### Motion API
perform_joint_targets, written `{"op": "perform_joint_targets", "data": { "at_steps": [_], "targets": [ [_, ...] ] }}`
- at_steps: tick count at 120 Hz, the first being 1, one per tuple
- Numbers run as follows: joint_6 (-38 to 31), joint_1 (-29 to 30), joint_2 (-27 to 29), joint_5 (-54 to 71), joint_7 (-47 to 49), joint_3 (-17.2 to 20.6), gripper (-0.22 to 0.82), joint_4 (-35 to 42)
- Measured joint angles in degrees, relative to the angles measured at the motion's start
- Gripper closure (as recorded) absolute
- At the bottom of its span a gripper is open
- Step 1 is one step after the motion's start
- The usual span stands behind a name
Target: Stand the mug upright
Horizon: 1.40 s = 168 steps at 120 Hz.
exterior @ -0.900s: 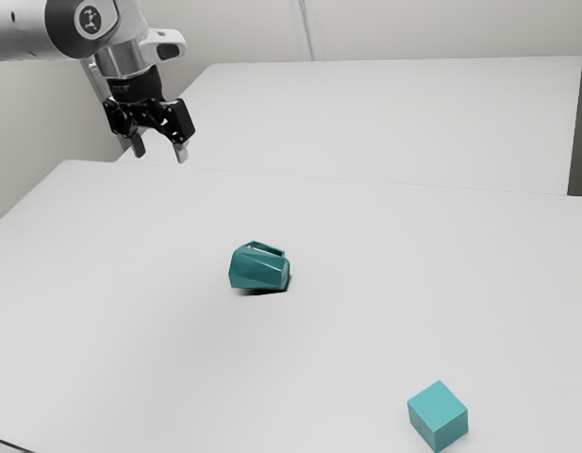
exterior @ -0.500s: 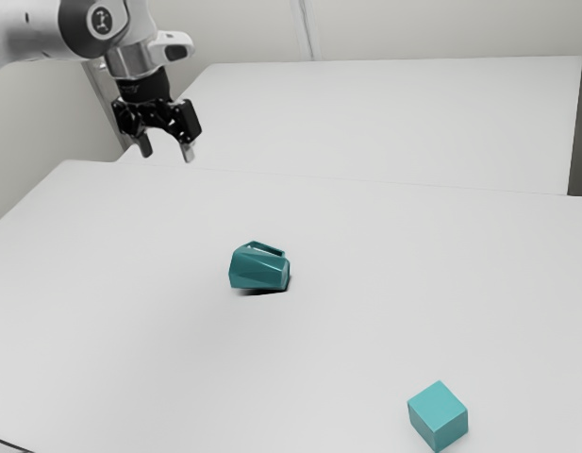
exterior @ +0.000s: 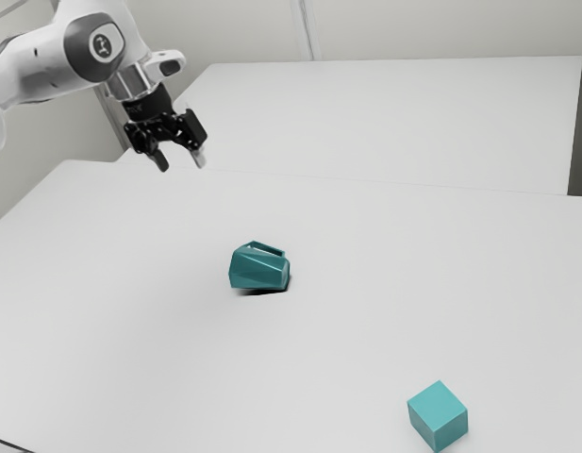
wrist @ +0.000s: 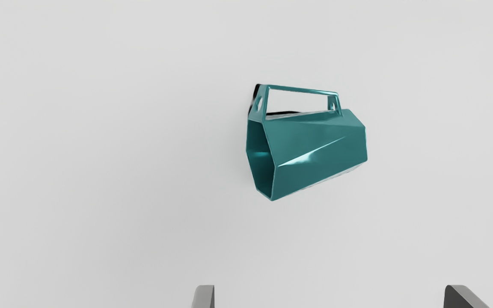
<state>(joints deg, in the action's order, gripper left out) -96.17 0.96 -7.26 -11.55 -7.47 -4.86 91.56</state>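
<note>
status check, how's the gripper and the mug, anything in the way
Gripper open, holding nothing, above table. Mug on its side, not yet upright. Cube well apart from mug, likely no obstacle.

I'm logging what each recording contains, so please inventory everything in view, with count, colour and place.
mug: 1, teal, on its side on the table
cube: 1, light turquoise, on the table, toward the exterior view's lower right
table: 1, white, under mug and cube
flat surface: 1, white, beyond the table
walls: count unclear, pale grey, background
thin line: 1, dark, exterior view's lower left corner
gripper: 1, black, open, away from the mug
arm: 1, white and grey, exterior view's upper left
</note>
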Motion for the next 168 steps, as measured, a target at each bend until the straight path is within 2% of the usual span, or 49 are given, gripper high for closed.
{"op": "perform_joint_targets", "data": {
  "at_steps": [26,59,98,139,168],
  "targets": [
    [-8.18,0.78,-0.47,-10.62,-5.33,-1.97,0.02,8.07],
    [-17.73,2.19,-0.17,-25.05,-13.58,-2.61,0.02,19.63],
    [-24.98,2.94,-0.39,-43.38,-26.31,-3.48,0.02,28.58],
    [-27.38,3.57,-3.90,-52.72,-38.39,-3.49,0.02,29.75],
    [-27.01,3.87,-5.58,-54.33,-42.04,-3.49,0.02,30.33]
  ]
}}
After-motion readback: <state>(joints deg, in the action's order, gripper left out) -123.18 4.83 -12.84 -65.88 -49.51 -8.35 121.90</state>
